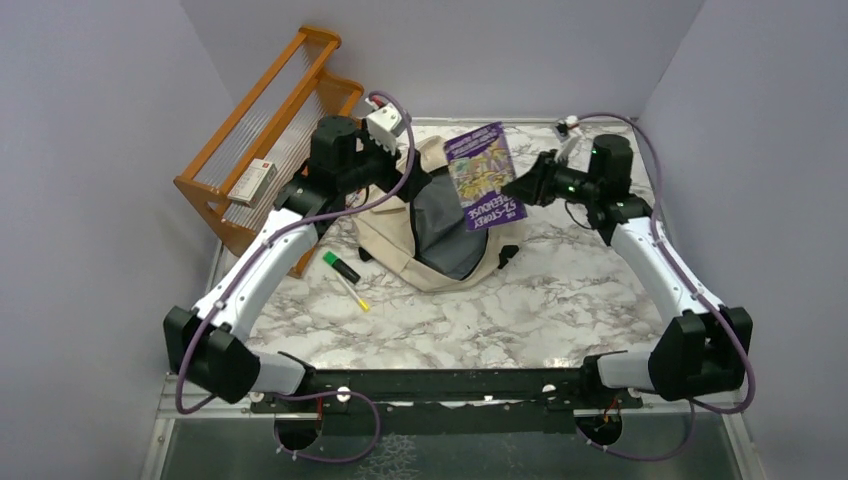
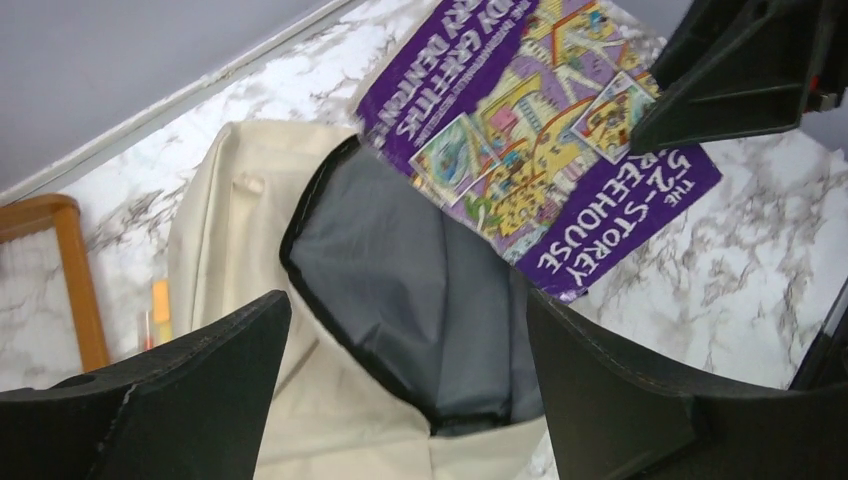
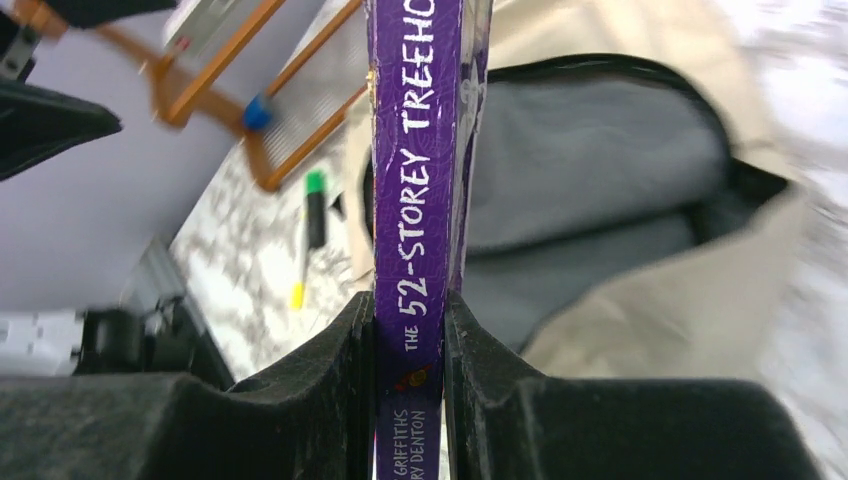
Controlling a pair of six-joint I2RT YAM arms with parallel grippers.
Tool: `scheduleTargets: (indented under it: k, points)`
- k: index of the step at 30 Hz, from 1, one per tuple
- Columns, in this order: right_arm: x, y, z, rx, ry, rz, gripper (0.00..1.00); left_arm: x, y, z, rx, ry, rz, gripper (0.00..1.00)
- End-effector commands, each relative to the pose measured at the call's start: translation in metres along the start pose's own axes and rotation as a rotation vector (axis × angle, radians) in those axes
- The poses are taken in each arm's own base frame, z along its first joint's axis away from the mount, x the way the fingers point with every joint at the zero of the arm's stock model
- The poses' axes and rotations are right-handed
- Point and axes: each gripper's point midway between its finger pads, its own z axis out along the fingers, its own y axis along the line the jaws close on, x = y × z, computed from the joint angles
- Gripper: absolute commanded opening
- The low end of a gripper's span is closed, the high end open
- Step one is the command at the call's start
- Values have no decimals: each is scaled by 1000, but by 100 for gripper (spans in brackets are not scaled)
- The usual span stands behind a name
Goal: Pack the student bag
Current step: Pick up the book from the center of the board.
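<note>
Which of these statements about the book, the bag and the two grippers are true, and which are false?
1. The right gripper clamps the purple book. True.
2. The book lies flat inside the bag. False: it is held up over the open bag.
3. The left gripper grips the bag's edge. False: its jaws stand open, gripping nothing.
4. A green marker lies on the table beside the bag. True.

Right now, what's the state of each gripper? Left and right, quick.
Left gripper: open, holding nothing.
Right gripper: closed on the purple book.
</note>
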Motion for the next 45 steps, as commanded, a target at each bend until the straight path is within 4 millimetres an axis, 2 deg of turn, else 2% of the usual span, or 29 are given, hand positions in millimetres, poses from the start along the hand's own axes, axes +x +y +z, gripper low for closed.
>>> scheduleTargets:
  k: [1, 6, 10, 15, 21, 23, 26, 30, 38, 40, 41, 43, 45]
  points:
    - [13, 68, 23, -295, 113, -249, 0, 1, -7, -47, -54, -21, 88, 88]
    - [40, 104, 39, -492, 233, -397, 0, 19, -26, -83, -33, 24, 87, 92]
    - [58, 134, 36, -633, 299, -484, 1, 28, -43, -103, 28, 64, 97, 99]
    - [75, 155, 16, -758, 336, -536, 0, 40, -62, -108, 132, 115, 84, 99]
    - [76, 179, -15, -882, 295, -553, 1, 51, -82, -100, 282, 155, 33, 98]
    - [74, 184, -22, -895, 287, -563, 0, 54, -93, -96, 365, 169, 2, 94]
    - [73, 184, -24, -883, 282, -578, 1, 57, -106, -94, 466, 183, -31, 80]
    - [74, 181, -23, -868, 291, -585, 0, 60, -111, -93, 508, 191, -44, 57]
    - [78, 169, -12, -821, 335, -575, 1, 46, -122, -102, 563, 152, -23, 18]
    - [79, 167, -10, -811, 335, -581, 1, 45, -122, -104, 565, 146, -15, 3]
    - [79, 167, -10, -808, 331, -586, 2, 45, -121, -103, 560, 145, -10, 0]
    - [77, 166, -8, -790, 318, -591, 10, 46, -119, -102, 547, 146, -3, 0]
    - [73, 164, -5, -760, 295, -598, 24, 45, -111, -97, 496, 147, -2, 0]
